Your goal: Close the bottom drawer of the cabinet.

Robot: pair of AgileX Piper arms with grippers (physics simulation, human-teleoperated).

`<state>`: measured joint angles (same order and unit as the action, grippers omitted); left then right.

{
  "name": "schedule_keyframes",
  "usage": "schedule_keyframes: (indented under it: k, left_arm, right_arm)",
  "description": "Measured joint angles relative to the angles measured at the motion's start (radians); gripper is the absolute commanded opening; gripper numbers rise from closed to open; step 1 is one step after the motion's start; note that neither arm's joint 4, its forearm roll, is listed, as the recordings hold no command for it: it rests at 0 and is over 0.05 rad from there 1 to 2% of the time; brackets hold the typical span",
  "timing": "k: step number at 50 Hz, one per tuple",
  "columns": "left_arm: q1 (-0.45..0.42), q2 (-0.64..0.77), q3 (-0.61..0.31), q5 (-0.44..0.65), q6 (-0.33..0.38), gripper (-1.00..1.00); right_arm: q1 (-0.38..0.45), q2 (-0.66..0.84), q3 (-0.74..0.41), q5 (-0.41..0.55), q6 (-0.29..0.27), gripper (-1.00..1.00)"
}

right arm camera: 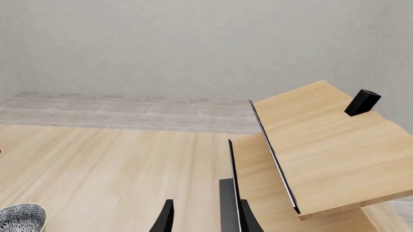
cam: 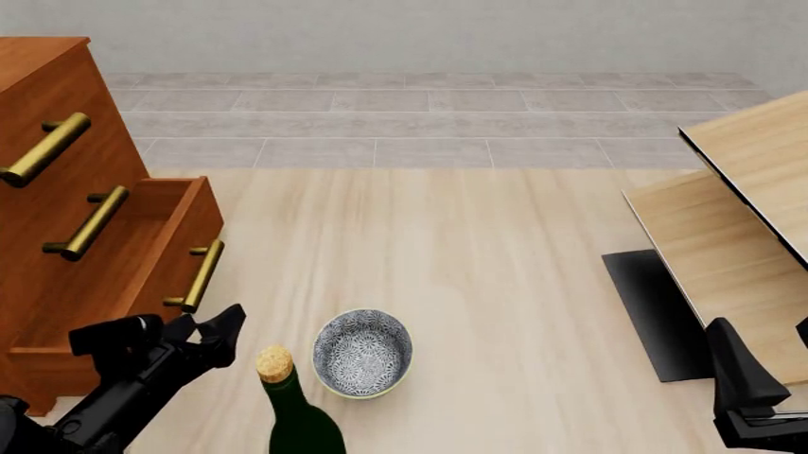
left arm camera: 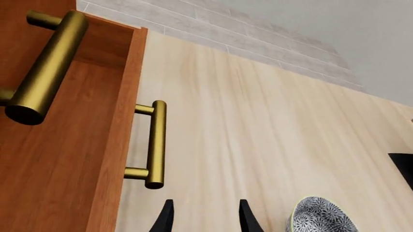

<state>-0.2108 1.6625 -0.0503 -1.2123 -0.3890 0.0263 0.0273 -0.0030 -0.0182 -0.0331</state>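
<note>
Bottom drawer (cam: 120, 260) sticks out of the cabinet (cam: 44, 113) at left, brass handle (cam: 202, 275) just ahead of the left gripper (cam: 208, 331), fingers spread, empty. Right gripper (right arm camera: 204, 217) well apart, also spread.

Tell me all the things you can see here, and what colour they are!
cabinet: one, reddish-brown wood, far left of the table.
bottom drawer: one, reddish-brown, pulled open, lowest in the cabinet.
brass handles: three, gold, one on each drawer front.
bowl: one, grey-and-white pattern with a yellowish rim, near the middle front.
bottle: one, dark green with a cork stopper, just left of the bowl.
pale wood furniture: one piece, light wood with dark edges, on the right.
table: one, light wood.
left end effector: one, black, open, near the bottom drawer's handle.
right end effector: one, black, open.
</note>
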Motion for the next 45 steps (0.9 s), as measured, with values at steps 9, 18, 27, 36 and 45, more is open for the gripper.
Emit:
schedule_keyframes:
  k: [9,18,27,36,45]
  left_arm:
    - [0.025,0.028,-0.013,-0.005,0.015,1.00]
    - [0.055,0.057,-0.030,-0.006,0.034,1.00]
    - [0.076,0.074,-0.040,-0.006,0.049,1.00]
    - [0.091,0.084,-0.044,-0.006,0.064,1.00]
    - [0.105,0.089,-0.046,-0.007,0.076,1.00]
  right_arm:
    - [0.000,-0.001,0.000,0.000,-0.002,1.00]
    - [0.000,-0.003,0.000,0.002,-0.003,1.00]
    - [0.000,-0.006,0.000,0.004,-0.004,1.00]
    - [0.001,-0.007,0.000,0.005,-0.005,1.00]
    - [0.001,-0.009,0.000,0.006,-0.005,1.00]
